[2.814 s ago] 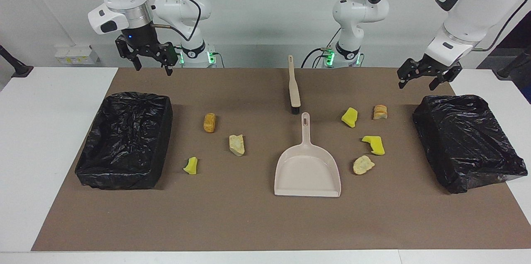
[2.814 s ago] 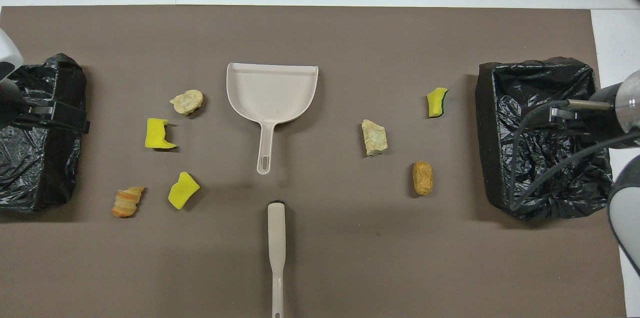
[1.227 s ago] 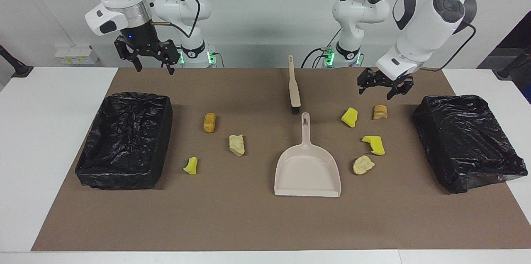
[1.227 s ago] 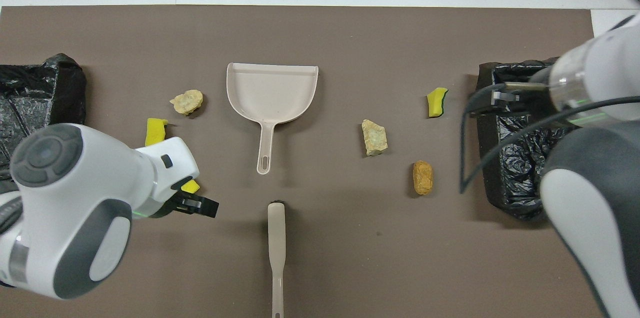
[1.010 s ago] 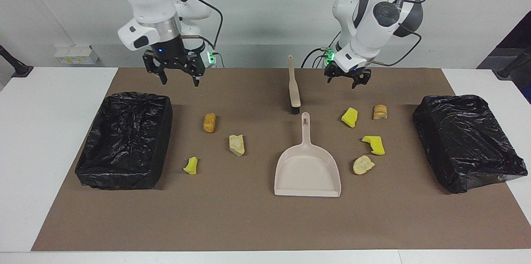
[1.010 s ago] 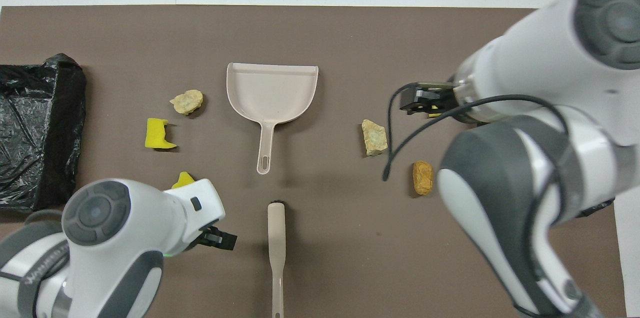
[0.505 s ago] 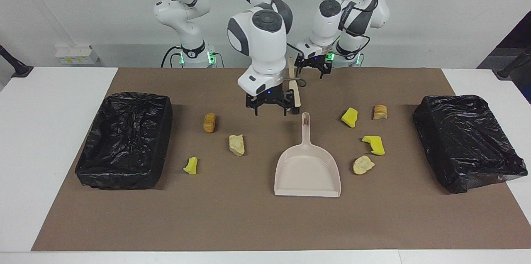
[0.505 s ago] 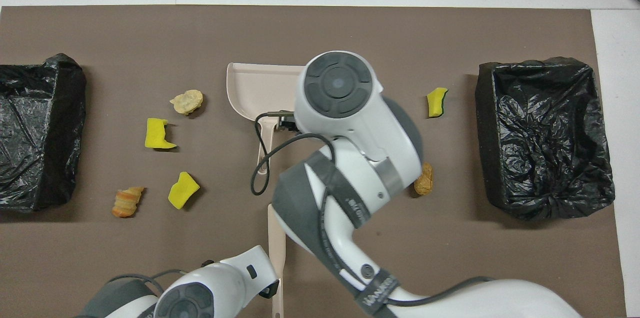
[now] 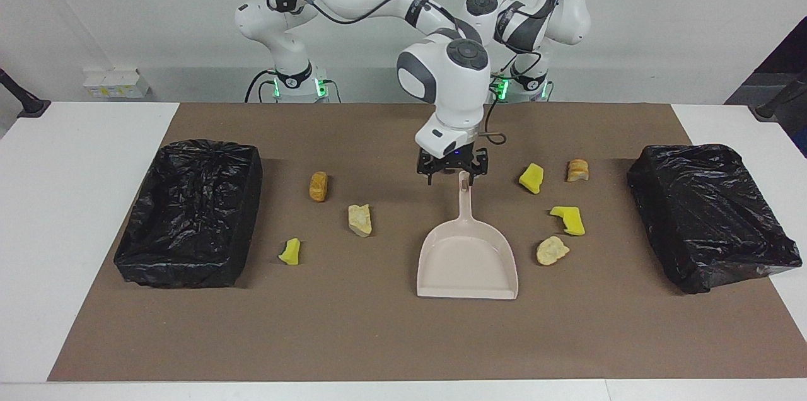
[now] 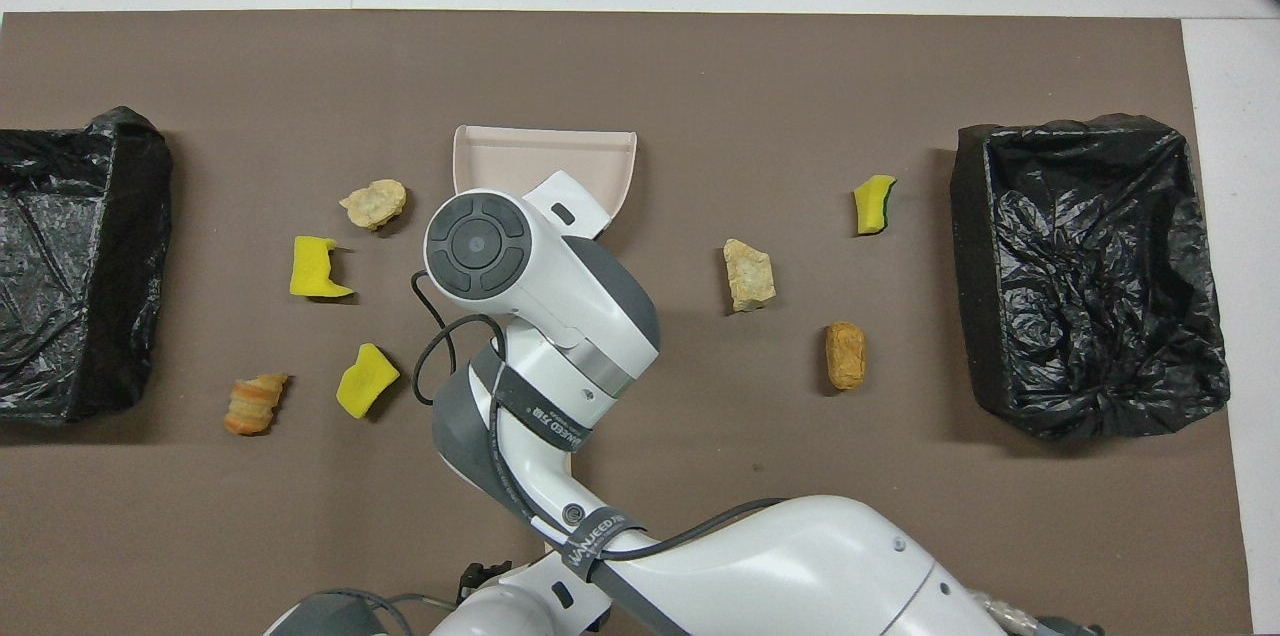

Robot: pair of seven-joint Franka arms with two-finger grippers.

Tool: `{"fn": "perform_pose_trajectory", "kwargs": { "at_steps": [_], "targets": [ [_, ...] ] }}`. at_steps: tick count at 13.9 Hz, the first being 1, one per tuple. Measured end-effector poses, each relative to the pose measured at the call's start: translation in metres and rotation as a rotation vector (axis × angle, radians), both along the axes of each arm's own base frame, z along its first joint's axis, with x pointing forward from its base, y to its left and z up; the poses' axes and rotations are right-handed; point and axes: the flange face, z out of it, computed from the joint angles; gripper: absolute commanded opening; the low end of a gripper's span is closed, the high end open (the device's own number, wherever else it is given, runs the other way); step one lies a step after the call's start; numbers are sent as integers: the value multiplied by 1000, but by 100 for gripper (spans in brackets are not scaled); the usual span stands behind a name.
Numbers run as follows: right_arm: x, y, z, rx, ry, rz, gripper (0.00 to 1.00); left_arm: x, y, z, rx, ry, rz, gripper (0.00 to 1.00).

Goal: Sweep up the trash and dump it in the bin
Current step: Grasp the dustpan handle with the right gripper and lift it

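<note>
Several trash chunks lie on the brown mat: yellow sponge bits [image 9: 531, 178] [image 9: 568, 219] and tan lumps [image 9: 577, 169] [image 9: 552, 250] toward the left arm's end. An orange lump [image 9: 318, 186], a pale lump [image 9: 360, 219] and a yellow bit [image 9: 290, 251] lie toward the right arm's end. The beige dustpan [image 9: 466, 275] lies mid-table. My right gripper [image 9: 454, 175] hangs open just over the tip of its handle [image 9: 464, 190]. My left gripper [image 10: 483, 576] barely shows near the robots, open. The right arm hides the brush.
Two bins lined with black bags stand on the mat, one at the right arm's end [image 9: 189, 212] and one at the left arm's end [image 9: 709, 215]. In the overhead view the right arm [image 10: 530, 316] covers the dustpan's handle and part of its tray.
The right arm has swung from beside its bin across to the dustpan's handle. The left arm has come in from its bin to the middle near the robots. Nothing on the mat has moved.
</note>
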Motion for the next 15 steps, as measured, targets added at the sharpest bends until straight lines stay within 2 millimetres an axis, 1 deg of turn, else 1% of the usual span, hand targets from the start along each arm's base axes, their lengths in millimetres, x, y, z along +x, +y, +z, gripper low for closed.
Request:
{"fn": "perform_pose_trajectory", "kwargs": {
  "at_steps": [1, 3, 6, 7, 8, 9, 10, 13, 14, 15],
  "targets": [
    [-2, 4, -5, -10, -7, 12, 94, -3, -3, -4, 5, 4, 8, 82],
    [-6, 9, -6, -14, -9, 22, 88, -4, -5, -8, 6, 6, 36, 68],
    [-7, 10, -6, -15, -8, 26, 80, -6, -6, -8, 10, 9, 79, 51],
    [-8, 10, -8, -19, -5, 30, 74, -6, -6, -9, 10, 10, 88, 43],
    [-8, 9, -11, -23, 0, 34, 69, -5, -6, -9, 11, 11, 93, 32],
    [-9, 9, -14, -26, 3, 34, 63, -5, -6, -9, 12, 12, 96, 9],
    [-9, 9, -15, -28, 5, 35, 55, -3, -5, -10, 12, 13, 106, 0],
    [-10, 8, -16, -30, 7, 36, 18, 5, 1, -10, 12, 15, 132, 0],
    [-10, 8, -16, -30, 7, 37, 3, 9, 4, -10, 13, 15, 143, 0],
    [-10, 8, -15, -29, 6, 36, 0, 13, 8, -10, 16, 17, 156, 0]
  ]
}}
